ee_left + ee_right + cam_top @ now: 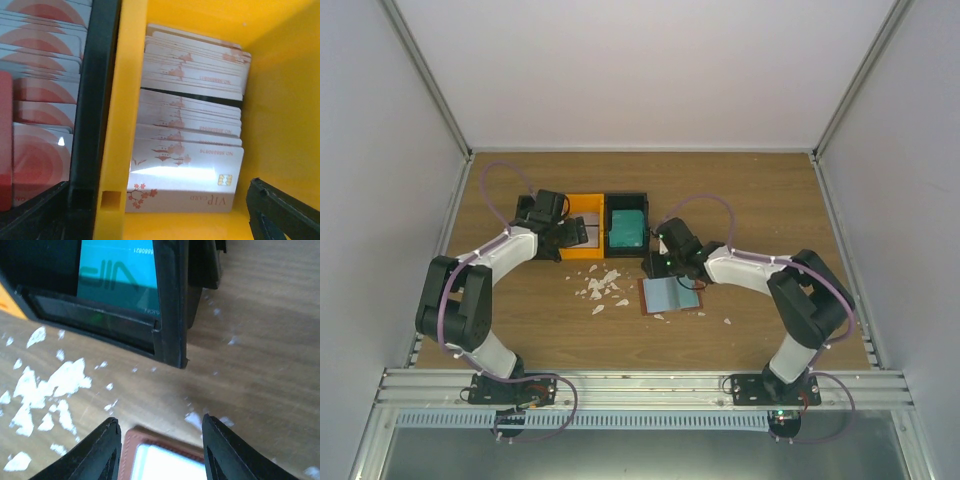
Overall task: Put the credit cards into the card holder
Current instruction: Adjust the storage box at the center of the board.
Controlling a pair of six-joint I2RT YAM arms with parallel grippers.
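The card holder (670, 296) lies open on the wood, a reddish-brown leather frame (131, 440) around a pale glossy face. My right gripper (664, 266) hovers over its far edge, open, nothing held (160, 421). Teal credit cards (626, 228) fill the black bin (170, 305) just beyond. My left gripper (570, 232) is above the orange bin (586, 250), open (162, 200) over a stack of white-pinkish credit cards (190, 165) without touching them. One finger (280, 212) shows at the lower right. Red-patterned cards (40, 100) fill a black bin (95, 100) alongside.
White scraps (601, 285) litter the wood left of the card holder and show in the right wrist view (50, 385). One more scrap (727, 322) lies to its right. Grey walls enclose the table on three sides.
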